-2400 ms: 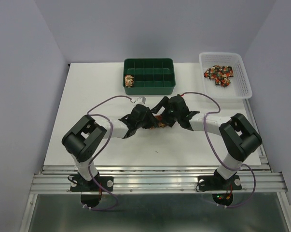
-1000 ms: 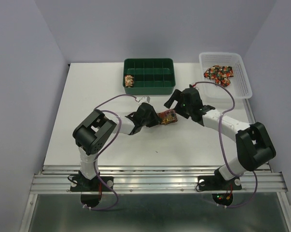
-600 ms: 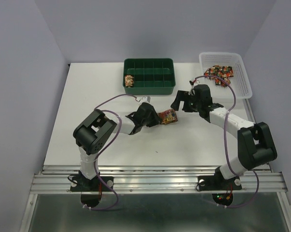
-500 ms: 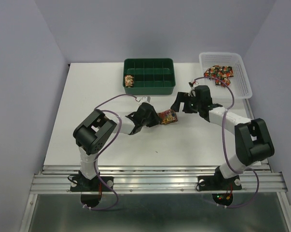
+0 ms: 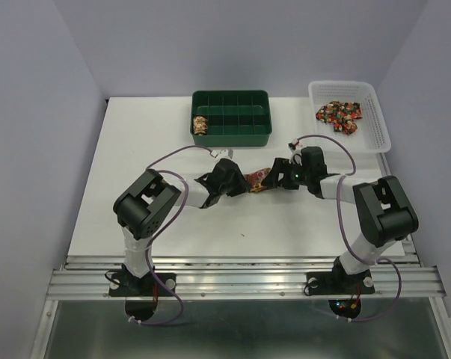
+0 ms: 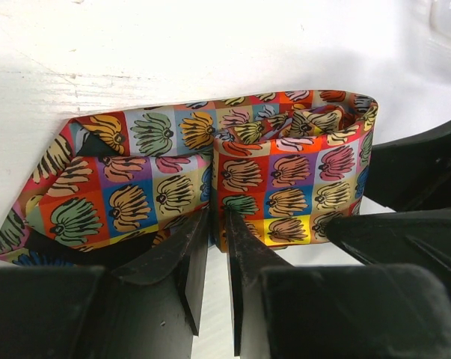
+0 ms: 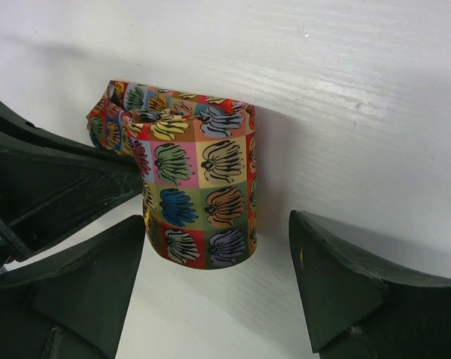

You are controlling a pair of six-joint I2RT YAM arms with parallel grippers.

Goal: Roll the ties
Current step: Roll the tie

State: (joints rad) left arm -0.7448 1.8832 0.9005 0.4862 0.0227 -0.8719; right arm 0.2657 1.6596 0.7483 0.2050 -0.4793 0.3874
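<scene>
A tie (image 5: 257, 179) with a bright patchwork print is rolled into a short cylinder at mid-table. My left gripper (image 5: 241, 183) holds it from the left. In the left wrist view the narrow jaws (image 6: 216, 224) pinch a layer of the tie (image 6: 285, 179) at its lower edge. My right gripper (image 5: 279, 176) faces it from the right. In the right wrist view the roll (image 7: 203, 194) stands between the spread fingers (image 7: 90, 277) of the right gripper (image 7: 216, 224), touching neither. A second rolled tie (image 5: 200, 125) sits in the green tray (image 5: 244, 137).
A white basket (image 5: 375, 123) at the back right holds several loose ties (image 5: 339, 116). The green divided tray stands at the back centre. Purple cables loop from both wrists above the table. The right gripper's black fingers (image 6: 412, 172) crowd the roll's right side.
My right gripper has swung back from the right rear to the roll and now straddles it, its jaws a little narrower. The left gripper and the tie have stayed put.
</scene>
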